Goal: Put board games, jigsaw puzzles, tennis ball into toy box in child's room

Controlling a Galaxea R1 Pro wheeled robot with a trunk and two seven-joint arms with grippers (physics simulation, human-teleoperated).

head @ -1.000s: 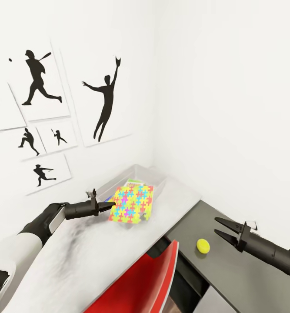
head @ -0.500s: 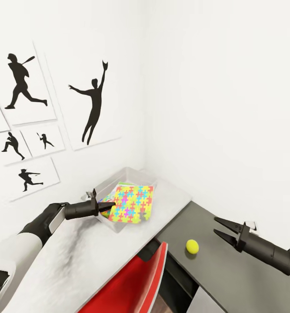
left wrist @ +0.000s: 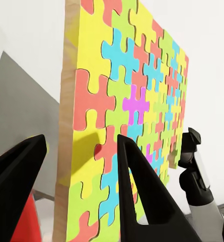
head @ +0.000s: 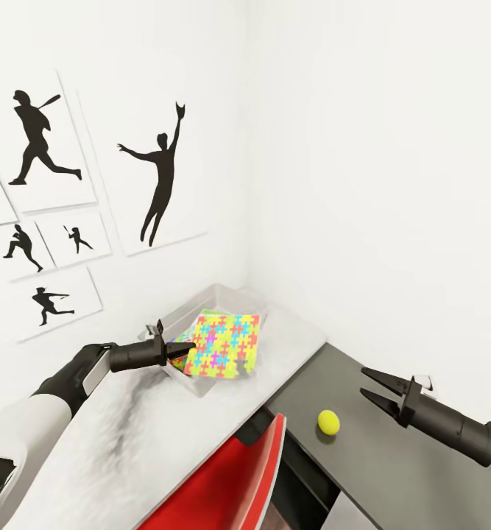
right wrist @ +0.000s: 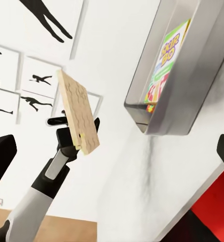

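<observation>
My left gripper (head: 186, 347) is shut on one edge of a jigsaw puzzle (head: 223, 346), holding it tilted in the air short of the toy box (head: 227, 298). In the left wrist view the black fingers (left wrist: 137, 191) pinch the puzzle (left wrist: 132, 101). From the right wrist, the puzzle's plain back (right wrist: 79, 113) shows beside the toy box (right wrist: 184, 108), which holds the Skip-Bo board game (right wrist: 165, 58). The tennis ball (head: 328, 422) lies on the table's dark lower section (head: 400, 471). To the ball's right, my right gripper (head: 364, 383) hangs open and holds nothing.
The toy box stands in the corner where two white walls meet, on the light grey tabletop (head: 120, 442). A red chair back (head: 230, 486) rises at the table's front edge. Black sports silhouette pictures (head: 160, 184) hang on the left wall.
The whole picture has shifted left, so the camera turned. The puzzle is still in my left gripper. The right gripper stays open.
</observation>
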